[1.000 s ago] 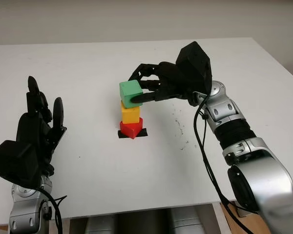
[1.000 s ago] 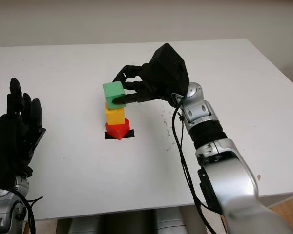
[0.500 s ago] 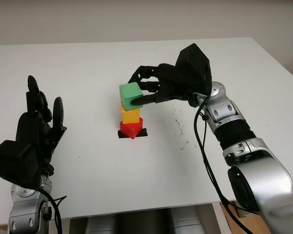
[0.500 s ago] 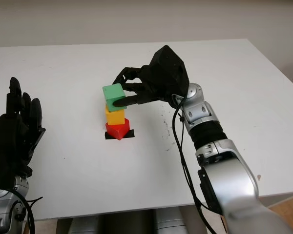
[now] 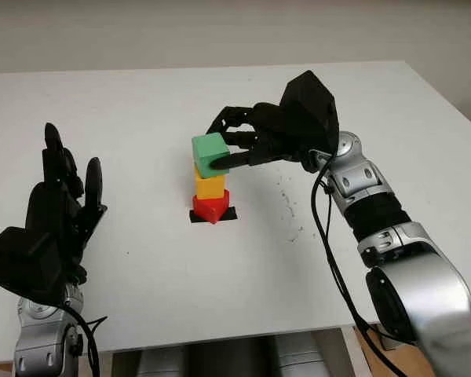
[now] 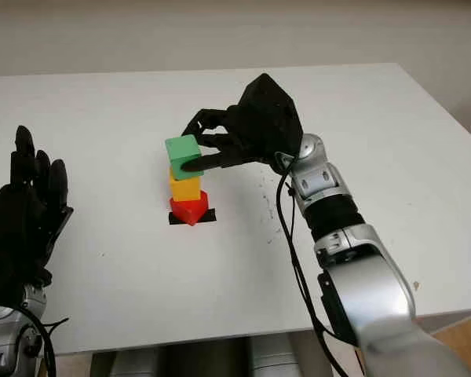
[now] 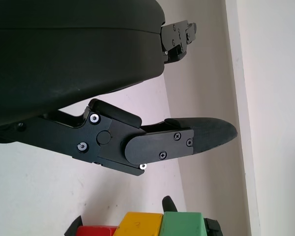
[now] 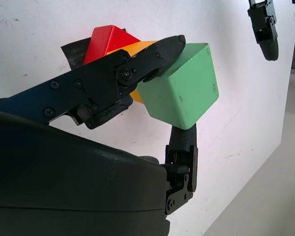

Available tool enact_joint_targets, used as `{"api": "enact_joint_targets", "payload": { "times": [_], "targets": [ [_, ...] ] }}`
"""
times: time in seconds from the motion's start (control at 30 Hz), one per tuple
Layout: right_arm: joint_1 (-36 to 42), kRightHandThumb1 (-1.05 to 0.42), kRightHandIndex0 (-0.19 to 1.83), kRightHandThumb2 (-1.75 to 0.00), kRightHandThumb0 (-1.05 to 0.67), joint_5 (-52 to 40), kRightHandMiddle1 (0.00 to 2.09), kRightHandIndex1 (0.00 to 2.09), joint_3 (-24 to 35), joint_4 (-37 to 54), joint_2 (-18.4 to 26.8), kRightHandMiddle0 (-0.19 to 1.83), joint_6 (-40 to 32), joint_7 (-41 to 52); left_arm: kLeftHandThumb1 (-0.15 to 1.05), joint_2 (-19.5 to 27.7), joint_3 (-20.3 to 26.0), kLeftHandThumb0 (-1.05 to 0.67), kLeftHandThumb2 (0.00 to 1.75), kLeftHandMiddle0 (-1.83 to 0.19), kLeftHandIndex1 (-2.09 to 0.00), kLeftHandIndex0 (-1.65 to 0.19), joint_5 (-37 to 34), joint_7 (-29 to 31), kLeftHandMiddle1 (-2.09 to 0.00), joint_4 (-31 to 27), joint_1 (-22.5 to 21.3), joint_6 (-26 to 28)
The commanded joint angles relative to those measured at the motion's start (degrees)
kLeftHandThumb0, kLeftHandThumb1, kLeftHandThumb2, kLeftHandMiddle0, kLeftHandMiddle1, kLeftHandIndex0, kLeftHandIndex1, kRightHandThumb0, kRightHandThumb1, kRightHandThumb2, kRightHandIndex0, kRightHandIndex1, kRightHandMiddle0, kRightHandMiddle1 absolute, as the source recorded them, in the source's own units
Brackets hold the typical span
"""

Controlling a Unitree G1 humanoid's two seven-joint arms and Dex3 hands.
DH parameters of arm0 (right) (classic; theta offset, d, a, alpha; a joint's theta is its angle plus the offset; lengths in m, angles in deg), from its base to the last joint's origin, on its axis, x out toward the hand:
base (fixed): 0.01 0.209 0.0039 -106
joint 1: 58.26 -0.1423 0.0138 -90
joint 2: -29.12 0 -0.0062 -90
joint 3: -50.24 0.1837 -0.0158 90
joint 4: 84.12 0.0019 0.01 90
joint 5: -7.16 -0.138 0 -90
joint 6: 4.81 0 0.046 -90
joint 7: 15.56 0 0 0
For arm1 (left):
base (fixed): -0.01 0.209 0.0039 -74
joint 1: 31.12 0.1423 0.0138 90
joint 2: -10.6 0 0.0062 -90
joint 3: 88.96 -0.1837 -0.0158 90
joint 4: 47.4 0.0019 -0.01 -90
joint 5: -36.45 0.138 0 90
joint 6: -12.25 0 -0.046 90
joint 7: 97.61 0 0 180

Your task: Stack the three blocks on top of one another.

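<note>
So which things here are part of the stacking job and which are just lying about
Part of the job:
green block, top of stack, gripped by right hand
yellow block, middle
red block, bottom

Just there:
black tape patch under the stack
white table
left hand, open, near the table's left side

White table point(image 5: 141, 102) against a pale wall point(image 5: 220, 31), perhaps wooden floor point(image 6: 463, 330) at its corner.

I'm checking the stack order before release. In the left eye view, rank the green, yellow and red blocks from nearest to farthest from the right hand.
1. green block: top of the stack, gripped by the right hand.
2. yellow block: middle, directly beneath the green.
3. red block: bottom, on the black tape.
</note>
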Motion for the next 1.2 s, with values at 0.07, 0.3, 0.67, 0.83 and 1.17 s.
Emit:
{"api": "enact_joint_targets", "payload": {
  "times": [0.07, 0.3, 0.67, 0.83, 1.17],
  "targets": [
    [0.53, -0.93, 0.25, -0.05, -0.5, 0.02, 1.56, 0.05, -0.2, 0.44, 0.13, 0.36, 0.42, 0.33, 1.05, -0.12, -0.04, -0.71, 0.53, 0.19, 0.0, 0.19, -0.36, 0.12, 0.0, -0.63, 0.06, -0.52],
    [0.14, -0.92, 0.23, -0.05, -0.5, 0.2, 1.29, 0.04, -0.78, 0.57, 0.35, 0.27, -1.22, 2.24, 1.05, 0.16, -0.01, -0.71, 0.54, 0.19, 0.0, 0.19, -0.21, 0.26, 0.0, -0.32, 0.15, -0.74],
    [-0.54, -0.92, 0.24, -0.06, -0.55, -0.64, 1.02, 0.05, -0.35, -0.97, 0.67, 0.1, -0.99, 4.92, 1.05, 0.1, -0.06, -0.7, 0.53, 0.19, 0.0, 0.19, -0.25, 0.07, 0.0, -0.3, -0.23, -0.49],
    [-0.84, -0.92, 0.18, -0.05, -0.58, -0.52, 0.96, 0.03, -0.57, -0.75, 0.96, 0.07, -1.86, 5.41, 1.05, 0.25, -0.06, -0.71, 0.53, 0.19, 0.0, 0.19, -0.17, 0.11, 0.0, -0.06, -0.49, -0.47],
    [-0.55, -0.92, -0.17, -0.05, -0.69, -2.15, 0.3, 0.01, -0.21, 1.47, 3.12, -0.15, -0.02, 11.31, 1.05, 0.16, 0.02, -0.69, 0.52, 0.19, 0.0, 0.19, -0.43, 0.09, 0.0, -0.03, -0.7, -0.3]
  ]
}}
